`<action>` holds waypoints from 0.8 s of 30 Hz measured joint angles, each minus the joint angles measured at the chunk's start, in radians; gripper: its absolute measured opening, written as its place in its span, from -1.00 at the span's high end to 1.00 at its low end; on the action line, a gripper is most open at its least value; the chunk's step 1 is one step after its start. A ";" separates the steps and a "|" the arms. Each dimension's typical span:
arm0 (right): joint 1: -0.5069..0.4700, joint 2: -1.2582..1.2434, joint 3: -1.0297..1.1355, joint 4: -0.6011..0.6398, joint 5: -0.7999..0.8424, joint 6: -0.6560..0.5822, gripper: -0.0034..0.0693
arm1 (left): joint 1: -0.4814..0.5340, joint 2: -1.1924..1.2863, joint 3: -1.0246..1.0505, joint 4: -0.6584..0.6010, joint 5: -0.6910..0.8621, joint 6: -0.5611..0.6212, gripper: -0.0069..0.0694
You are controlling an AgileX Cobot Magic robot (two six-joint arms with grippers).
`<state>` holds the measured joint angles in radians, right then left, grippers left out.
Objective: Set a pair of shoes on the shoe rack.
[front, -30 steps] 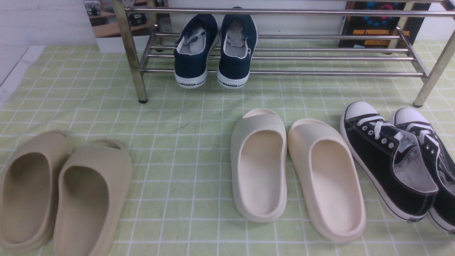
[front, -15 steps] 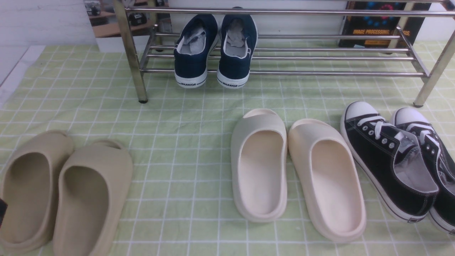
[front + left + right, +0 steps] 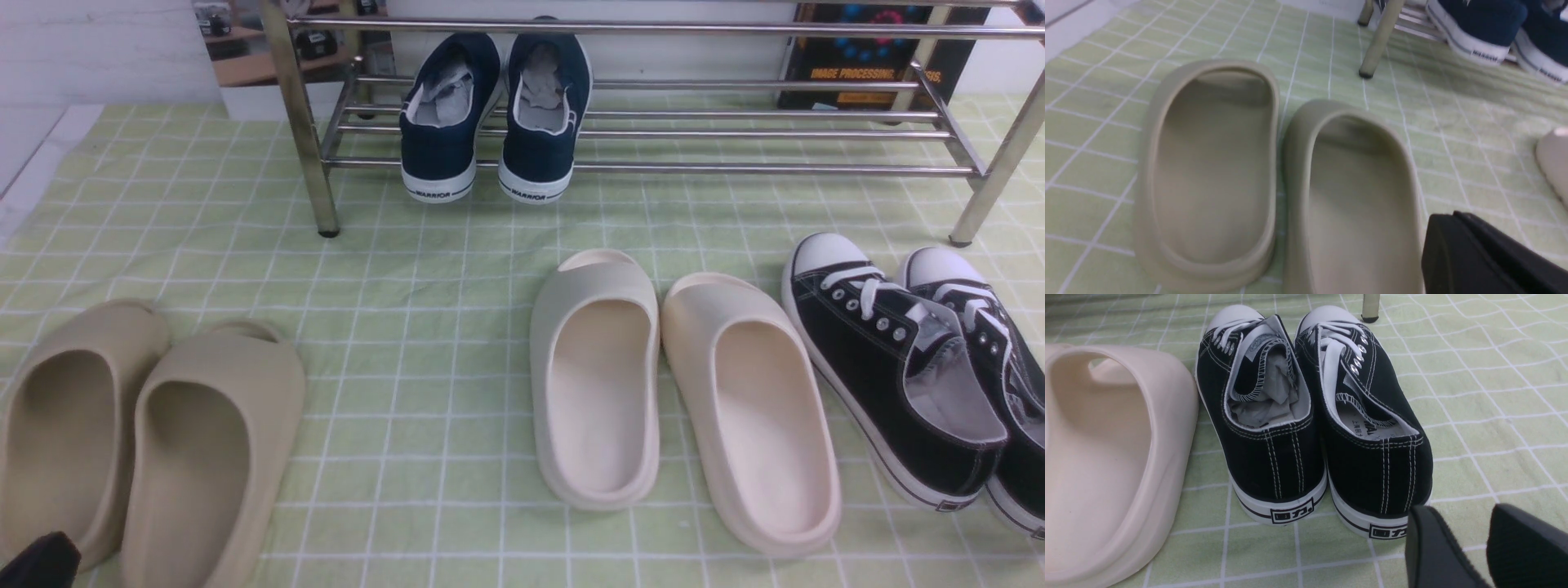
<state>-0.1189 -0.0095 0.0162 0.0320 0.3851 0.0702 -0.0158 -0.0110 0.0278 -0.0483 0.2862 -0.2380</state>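
Navy-blue canvas slip-on pair (image 3: pixel 494 110) resting on chrome bar shoe rack (image 3: pixel 653 167); placement apparently complete; left jaws closed, empty; right jaws parted, empty; next: park arms.

Green checked cloth (image 3: pixel 457 269) (wrinkled) bears slides (image 3: pixel 596 376), sneakers (image 3: pixel 890 367), rack (image 3: pixel 653 167).

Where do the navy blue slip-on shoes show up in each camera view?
Front view: the navy shoes sit side by side on the left part of the shoe rack, heels toward the camera.
Left wrist view: only their navy and white heels show, in the corner beyond the tan slides.
Right wrist view: not in it.
Shared landmark: the rack's front left leg.
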 joint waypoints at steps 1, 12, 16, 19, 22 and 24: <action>0.000 0.000 0.000 0.000 0.000 0.000 0.23 | 0.000 0.000 0.000 -0.006 0.013 0.009 0.85; 0.000 0.000 0.000 0.000 0.000 0.000 0.23 | 0.000 0.000 0.001 -0.018 0.080 0.026 0.85; 0.000 0.000 0.000 0.000 0.000 0.000 0.23 | 0.000 0.000 0.001 -0.018 0.081 0.026 0.85; 0.000 0.000 0.000 0.000 0.000 0.000 0.23 | 0.000 0.000 0.001 -0.019 0.081 0.026 0.85; 0.000 0.000 0.000 0.000 0.000 0.000 0.23 | 0.000 0.000 0.001 -0.019 0.081 0.026 0.85; 0.000 0.000 0.000 0.000 0.000 0.000 0.23 | 0.000 0.000 0.001 -0.019 0.081 0.026 0.85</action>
<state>-0.1189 -0.0095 0.0162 0.0320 0.3851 0.0702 -0.0158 -0.0110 0.0290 -0.0670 0.3676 -0.2115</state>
